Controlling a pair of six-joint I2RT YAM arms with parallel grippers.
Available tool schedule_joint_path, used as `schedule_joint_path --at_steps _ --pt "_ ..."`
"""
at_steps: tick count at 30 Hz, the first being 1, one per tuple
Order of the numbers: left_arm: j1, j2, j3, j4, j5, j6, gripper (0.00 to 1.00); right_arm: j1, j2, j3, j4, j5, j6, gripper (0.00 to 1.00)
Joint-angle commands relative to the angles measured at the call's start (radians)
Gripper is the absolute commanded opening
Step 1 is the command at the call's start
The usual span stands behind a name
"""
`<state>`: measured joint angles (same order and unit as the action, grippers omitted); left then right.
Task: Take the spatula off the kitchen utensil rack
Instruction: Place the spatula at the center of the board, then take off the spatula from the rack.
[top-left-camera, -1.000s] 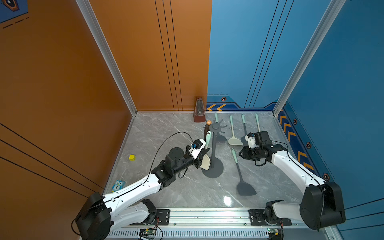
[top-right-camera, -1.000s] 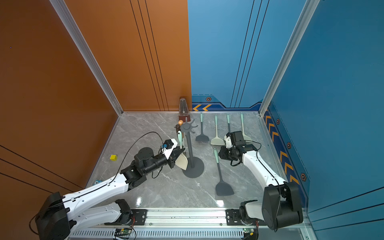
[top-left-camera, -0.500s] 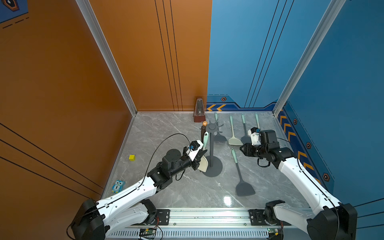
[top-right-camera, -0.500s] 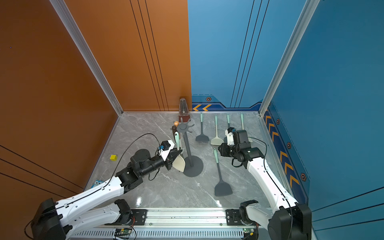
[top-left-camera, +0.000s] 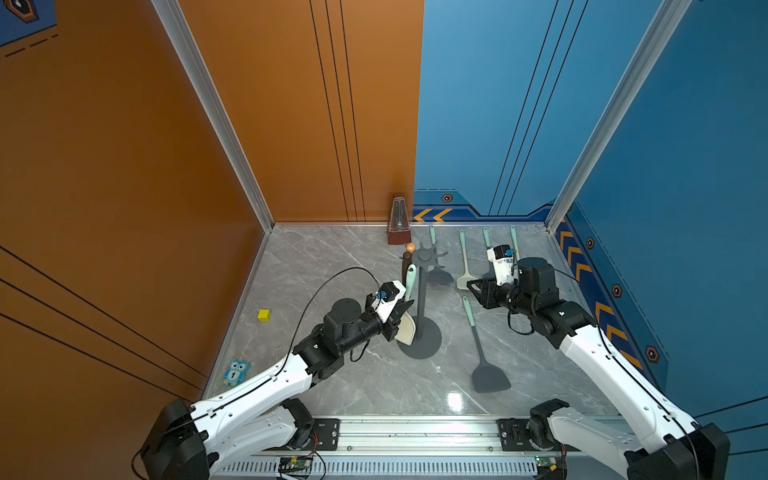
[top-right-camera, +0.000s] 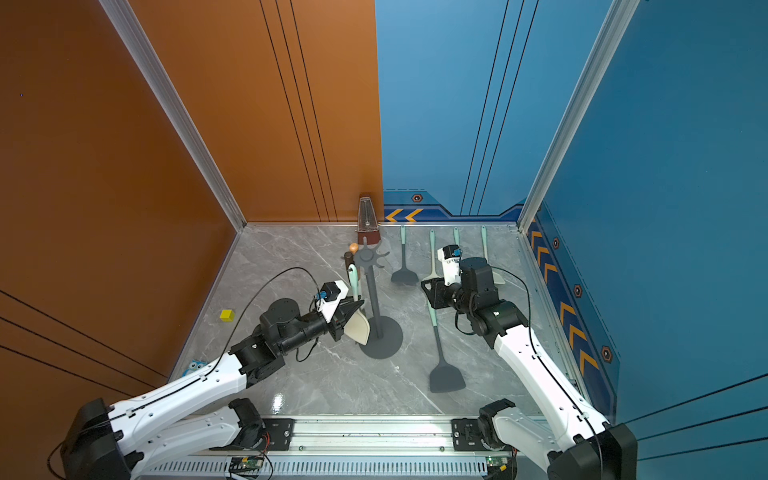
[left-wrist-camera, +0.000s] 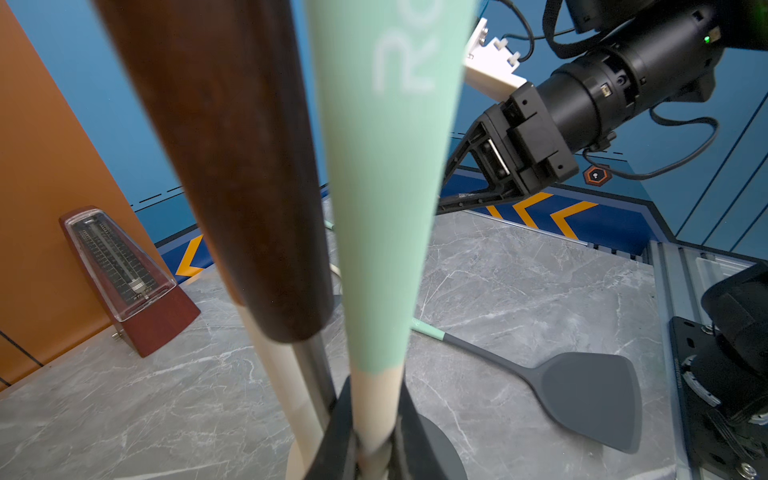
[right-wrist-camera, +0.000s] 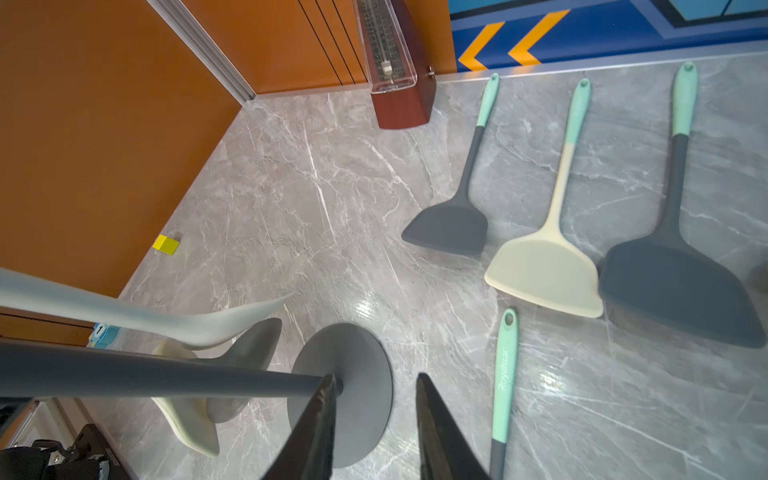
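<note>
left end effector (top-left-camera: 400, 319) clamping cream spatula (top-left-camera: 407, 332), rack (top-left-camera: 420, 299) just beside

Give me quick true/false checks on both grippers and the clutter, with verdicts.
1. The left gripper is shut on the cream spatula. True.
2. The right gripper holds the metronome. False: it is open and empty.
3. The yellow cube sits on the base of the kitchen utensil rack. False: it lies on the table, apart from the rack.
4. The metronome stands at the table's back edge. True.
</note>
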<state>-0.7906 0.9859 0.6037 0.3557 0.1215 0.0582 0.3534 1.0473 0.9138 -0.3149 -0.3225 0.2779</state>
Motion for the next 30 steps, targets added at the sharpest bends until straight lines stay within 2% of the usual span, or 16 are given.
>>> schedule_joint_path --at_steps 1,6,12,30 --pt "-0.009 -0.046 0.084 0.165 0.011 -0.027 0.13 0.035 -0.044 -0.036 0.128 -0.061 -0.038 0.38" --pt "-0.013 -0.056 0.085 0.164 0.004 -0.034 0.13 0.144 -0.127 -0.082 0.268 -0.060 -0.104 0.47" --pt "-0.016 -0.046 0.090 0.165 0.001 -0.034 0.13 0.217 -0.141 -0.050 0.283 -0.067 -0.139 0.54" --pt "-0.021 -0.006 0.102 0.165 0.023 -0.057 0.12 0.303 -0.003 -0.129 0.644 -0.023 -0.137 0.56"
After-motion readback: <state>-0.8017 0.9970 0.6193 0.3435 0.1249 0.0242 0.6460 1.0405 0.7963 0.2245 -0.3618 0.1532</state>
